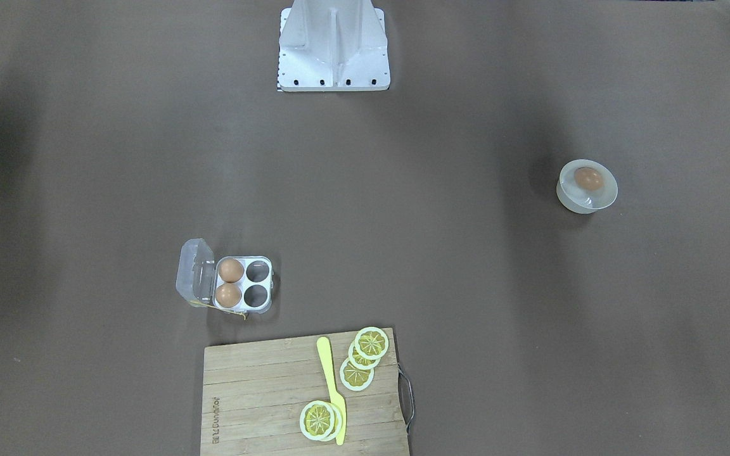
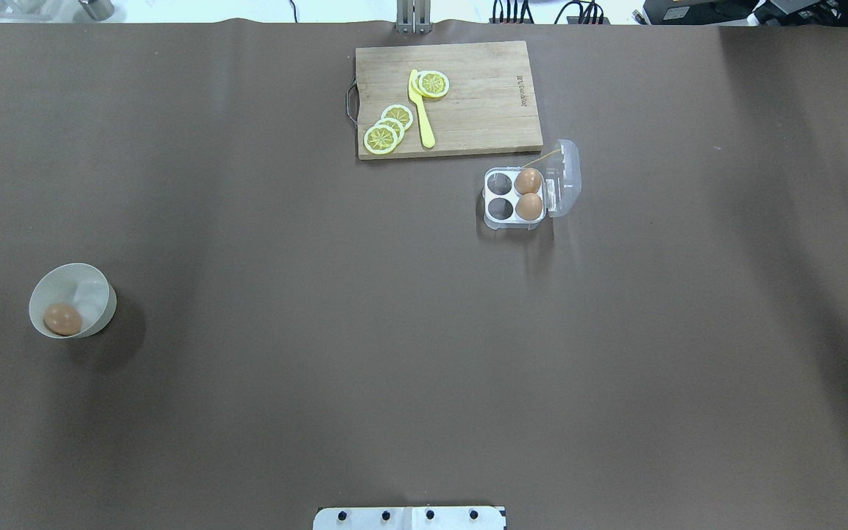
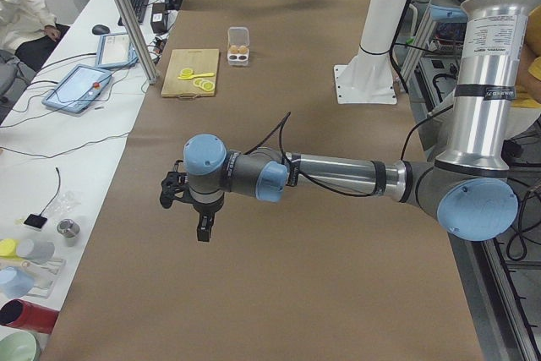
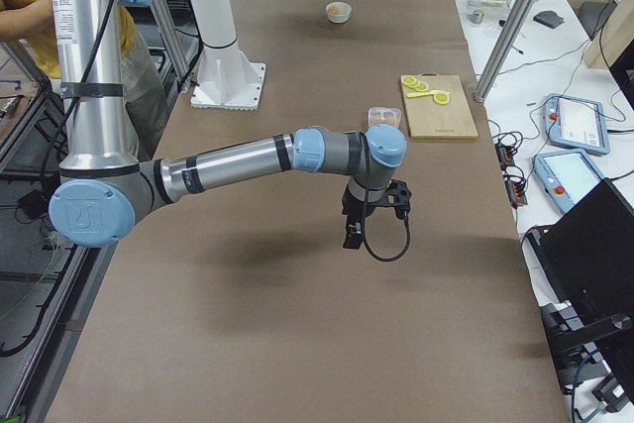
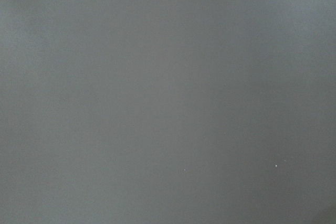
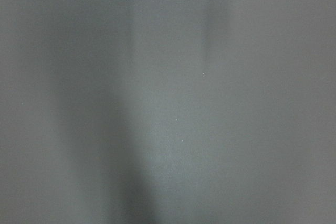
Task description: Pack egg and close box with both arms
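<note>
The egg [image 1: 588, 178] lies in a round white bowl [image 1: 611, 193] at the right of the front-facing view. It is well apart from the box [image 1: 243, 283], which sits left of centre in the lower half of that view. The box's clear lid [image 1: 191, 271] is swung open to the left of the white tray. Two other eggs [image 1: 230, 270] fill the cells next to the lid, and the two cells on the tray's right side are empty. Just below the box, at the bottom edge, a wooden cutting board [image 1: 257, 392] carries lemon slices [image 1: 371, 342] and a yellow knife [image 1: 330, 380]. The white base [image 1: 333, 50] stands at top centre on the brown surface [image 1: 466, 285]. In the left-side view the left arm [image 3: 338, 177] stretches across the middle of the frame, its left hand [image 3: 201, 224] pointing down over bare surface, far from the box at the top. In the right-side view the right arm [image 4: 238, 160] reaches across mid-frame, with the right hand [image 4: 353, 235] pointing down likewise. Whether either hand's fingers are apart or together cannot be told from these views. Both wrist views show only blurred surface.
</note>
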Controlling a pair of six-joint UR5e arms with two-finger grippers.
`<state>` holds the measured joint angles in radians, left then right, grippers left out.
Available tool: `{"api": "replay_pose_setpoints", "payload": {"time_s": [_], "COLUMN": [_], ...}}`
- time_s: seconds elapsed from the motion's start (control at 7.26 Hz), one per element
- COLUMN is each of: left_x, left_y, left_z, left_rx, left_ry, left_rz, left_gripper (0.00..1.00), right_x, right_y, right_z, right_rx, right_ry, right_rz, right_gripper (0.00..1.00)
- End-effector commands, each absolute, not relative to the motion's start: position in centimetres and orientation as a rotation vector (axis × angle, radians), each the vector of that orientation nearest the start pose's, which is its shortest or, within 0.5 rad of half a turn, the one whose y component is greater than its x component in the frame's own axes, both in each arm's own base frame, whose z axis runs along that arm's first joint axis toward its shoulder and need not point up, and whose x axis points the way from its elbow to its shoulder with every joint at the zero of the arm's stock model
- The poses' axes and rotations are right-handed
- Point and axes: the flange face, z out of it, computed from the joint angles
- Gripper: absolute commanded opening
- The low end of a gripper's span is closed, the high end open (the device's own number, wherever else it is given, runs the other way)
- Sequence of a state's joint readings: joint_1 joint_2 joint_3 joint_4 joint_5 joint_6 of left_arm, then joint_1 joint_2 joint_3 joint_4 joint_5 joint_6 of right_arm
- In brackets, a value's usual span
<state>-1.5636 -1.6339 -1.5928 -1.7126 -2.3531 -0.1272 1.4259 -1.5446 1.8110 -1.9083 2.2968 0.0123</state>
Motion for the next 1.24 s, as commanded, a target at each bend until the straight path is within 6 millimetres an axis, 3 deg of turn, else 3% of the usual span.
{"api": "replay_pose_setpoints", "payload": {"time_s": [0.0, 0.28, 0.41, 0.83, 1.1], "left_x": [-6.4, -6.5, -6.3, -5.6, -1.6], "left_y": [-52.3, -51.9, -50.4, -50.7, -50.7], "left_z": [59.0, 57.7, 57.6, 55.4, 53.3], "left_rx": [0.193, 0.227, 0.225, 0.211, 0.186], "left_ry": [0.792, 0.793, 0.798, 0.817, 0.836], "left_rz": [-0.027, -0.017, -0.023, -0.101, -0.083], "left_gripper": [0.97, 0.97, 0.97, 0.97, 0.97], "right_x": [-0.4, -0.4, -0.3, -0.3, -0.3], "right_y": [-48.7, -48.9, -48.5, -48.4, -48.2], "right_z": [56.8, 56.2, 56.2, 56.2, 56.2], "right_rx": [-0.129, -0.12, -0.122, -0.121, -0.122], "right_ry": [-0.721, -0.718, -0.718, -0.718, -0.719], "right_rz": [-0.1, -0.094, -0.093, -0.094, -0.093], "right_gripper": [1.0, 1.0, 1.0, 1.0, 1.0]}}
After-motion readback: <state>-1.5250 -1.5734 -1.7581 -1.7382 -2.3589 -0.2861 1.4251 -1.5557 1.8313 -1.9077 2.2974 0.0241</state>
